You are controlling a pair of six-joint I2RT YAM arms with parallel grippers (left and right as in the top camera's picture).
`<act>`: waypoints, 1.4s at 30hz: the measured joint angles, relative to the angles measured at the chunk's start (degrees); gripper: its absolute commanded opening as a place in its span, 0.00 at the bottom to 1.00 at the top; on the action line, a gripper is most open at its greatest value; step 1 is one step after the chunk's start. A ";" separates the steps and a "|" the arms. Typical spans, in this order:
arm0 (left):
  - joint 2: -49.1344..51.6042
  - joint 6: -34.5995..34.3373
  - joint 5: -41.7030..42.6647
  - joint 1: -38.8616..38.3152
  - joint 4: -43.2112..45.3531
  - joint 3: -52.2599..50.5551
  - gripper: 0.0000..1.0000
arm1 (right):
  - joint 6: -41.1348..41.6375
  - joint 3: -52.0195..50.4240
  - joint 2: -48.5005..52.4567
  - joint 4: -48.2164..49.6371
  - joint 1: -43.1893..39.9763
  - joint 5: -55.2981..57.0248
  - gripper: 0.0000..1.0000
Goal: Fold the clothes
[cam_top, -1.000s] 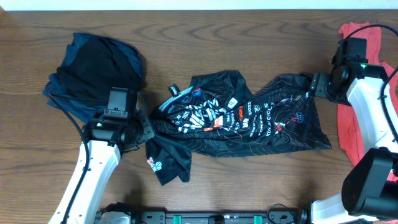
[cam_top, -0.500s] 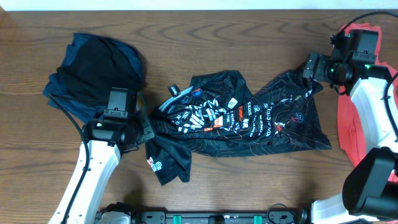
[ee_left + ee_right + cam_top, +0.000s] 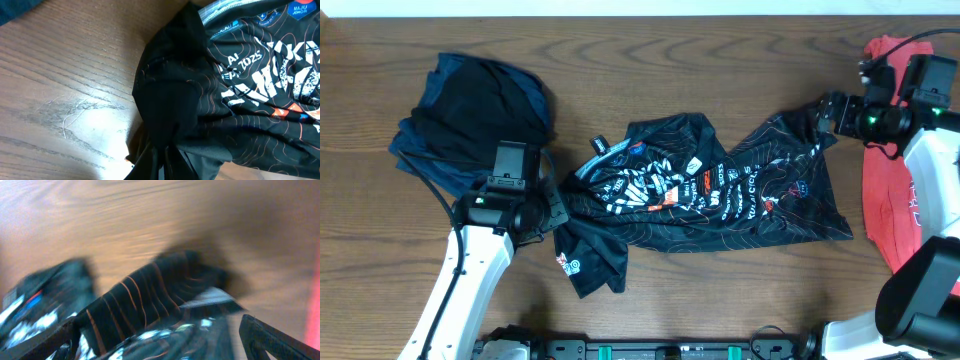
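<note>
The black jersey (image 3: 710,195) with white lettering and orange contour lines lies crumpled across the middle of the table. My left gripper (image 3: 556,208) is shut on the jersey's left edge. In the left wrist view that black fabric (image 3: 170,100) bunches down into the jaws of the left gripper (image 3: 160,172). My right gripper (image 3: 819,115) hovers open over the jersey's upper right corner. In the blurred right wrist view the two fingers of the right gripper (image 3: 160,347) stand wide apart, with the striped cloth (image 3: 150,300) loose below them.
A heap of navy and black garments (image 3: 470,115) sits at the back left, just behind my left arm. A coral-red T-shirt (image 3: 880,215) lies along the right edge, partly under my right arm. Bare wooden tabletop (image 3: 720,60) shows behind the jersey.
The right gripper has opened wider over the jersey's upper right corner and moved up and toward the back. The left arm has held still.
</note>
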 measured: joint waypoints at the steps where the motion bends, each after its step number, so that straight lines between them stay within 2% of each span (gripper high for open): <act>1: 0.00 0.00 0.00 0.00 -0.11 0.00 0.07 | -0.70 0.00 -0.04 -0.52 -0.20 -1.36 0.99; 4: 0.00 0.00 0.00 0.00 -0.22 0.00 0.07 | -0.31 0.00 0.09 -1.49 -0.98 -3.87 0.99; 7: 0.00 0.00 0.02 0.00 -0.20 0.00 0.07 | -11.82 0.04 0.28 -7.63 -2.64 -20.28 0.99; 12: 0.00 0.00 0.02 0.00 -0.17 0.00 0.07 | -24.41 0.02 0.37 -11.23 -2.69 -37.51 0.99; 16: 0.00 0.00 0.02 0.00 -0.17 0.00 0.07 | -27.65 0.02 0.37 -6.19 -2.71 -47.98 0.99; 19: 0.00 0.00 0.02 0.00 -0.20 0.00 0.07 | -23.76 0.02 0.37 3.34 -2.99 -52.35 0.99; 20: 0.00 0.00 0.00 0.00 -0.17 0.00 0.07 | -21.38 0.02 0.37 5.75 -3.08 -52.02 0.99; 22: 0.00 0.00 0.00 0.00 -0.17 0.00 0.07 | -10.78 0.35 0.37 7.69 -3.63 -43.78 0.99; 26: 0.00 0.00 0.02 0.00 -0.20 0.00 0.07 | 12.24 0.59 0.39 -3.17 -4.15 -12.28 0.99; 29: 0.00 0.00 0.02 0.00 -0.20 0.00 0.07 | 21.81 0.46 0.42 -7.26 -4.17 6.05 0.99; 31: 0.00 0.00 0.02 0.00 -0.15 0.00 0.07 | 25.22 0.46 0.42 -8.28 -4.15 13.35 0.99; 34: 0.00 0.00 0.02 0.00 0.02 0.00 0.07 | 24.35 0.44 0.42 -6.58 -4.20 14.25 0.99; 39: 0.00 0.00 0.00 0.00 0.50 0.00 0.07 | 8.61 0.46 0.42 -4.09 -4.26 -7.52 0.99; 42: 0.00 0.00 0.02 0.00 0.50 0.00 0.07 | 3.41 0.46 0.42 -4.72 -4.07 -13.75 0.99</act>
